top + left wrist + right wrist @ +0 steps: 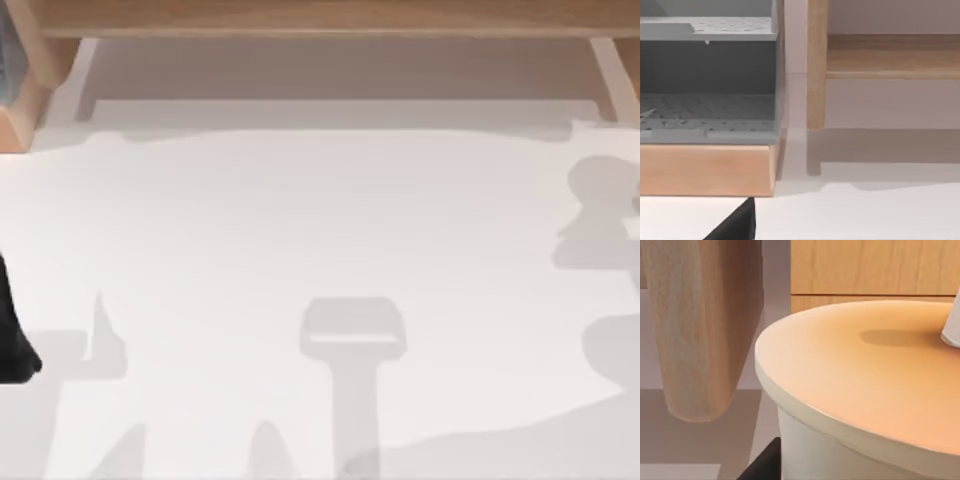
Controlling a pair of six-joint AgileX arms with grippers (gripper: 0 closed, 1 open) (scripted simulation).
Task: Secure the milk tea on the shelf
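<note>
Nearest the right wrist camera, the cup (860,390) is seen very close, with its flat cream lid (865,365) level and the base of a straw (952,325) at one edge. A dark part of the right gripper (765,466) is pressed against the cup's wall. From this closeness, the gripper is judged to be clamped on the cup, which is kept upright, probably so that nothing spills. Whether the cup is lifted or resting cannot be told.

Just beyond the cup, a rounded wooden upright (700,330) is seen. Past the cup, a separate light-brown wooden panel is faced, with the shelf off to the left. The cup is therefore judged to be held close to the shelf and not yet set on it.

From above, the white table (320,220) is crossed by grey shadows. The rounded ones at its right edge suggest that the work is done on that side. The shelf is seen along the far edge.

The left gripper (735,225) is parked low at the table's left, and its state cannot be told. Beyond it, a grey rack (705,80) is set on a wooden base, beside the shelf's left upright. This arm is kept well apart from the cup, probably to leave room.
</note>
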